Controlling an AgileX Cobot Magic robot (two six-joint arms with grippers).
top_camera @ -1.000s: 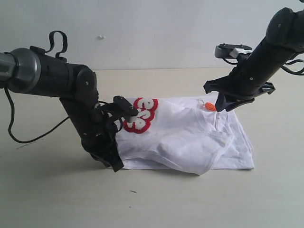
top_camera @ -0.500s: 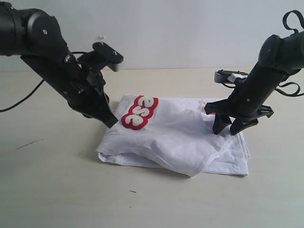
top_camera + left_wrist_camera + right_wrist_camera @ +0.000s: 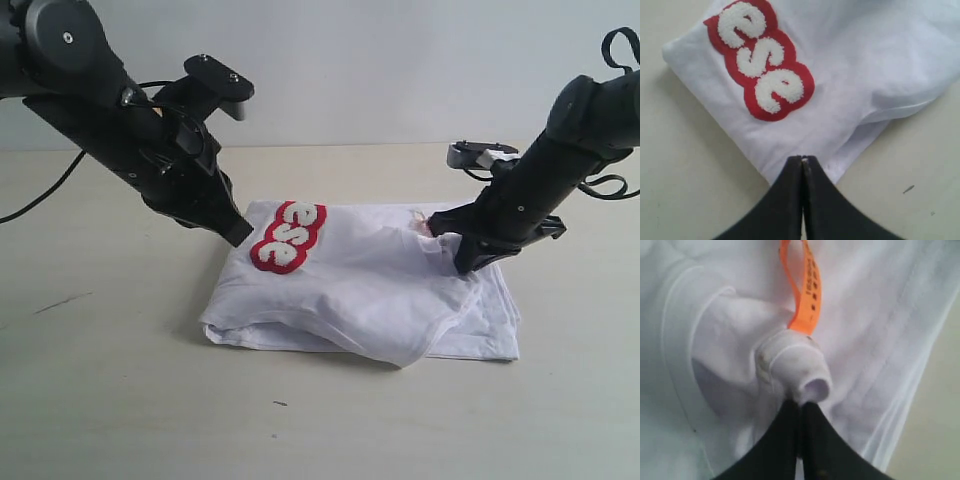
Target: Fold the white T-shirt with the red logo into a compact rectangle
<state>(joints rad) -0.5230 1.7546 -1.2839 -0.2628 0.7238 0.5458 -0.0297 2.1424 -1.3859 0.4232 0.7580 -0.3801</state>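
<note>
The white T-shirt (image 3: 370, 290) lies partly folded on the table, its red logo (image 3: 288, 238) face up near the left edge, showing the letters "ese" (image 3: 762, 60). My left gripper (image 3: 241, 237) hovers well above the shirt's front-left edge. It is shut (image 3: 803, 159), with nothing between its tips. My right gripper (image 3: 468, 266) is down on the right side of the shirt. It is shut (image 3: 801, 402) on a bunched roll of the ribbed collar (image 3: 792, 360), just below the orange neck tag (image 3: 806, 287).
The beige table (image 3: 330, 420) spreads around the shirt on all sides. A black cable (image 3: 40, 195) trails from the left arm at the far left. A pale wall stands behind the table.
The left arm rose from the shirt's front-left edge into the air above it. The right gripper came down, stood open over the collar, and has shut on it.
</note>
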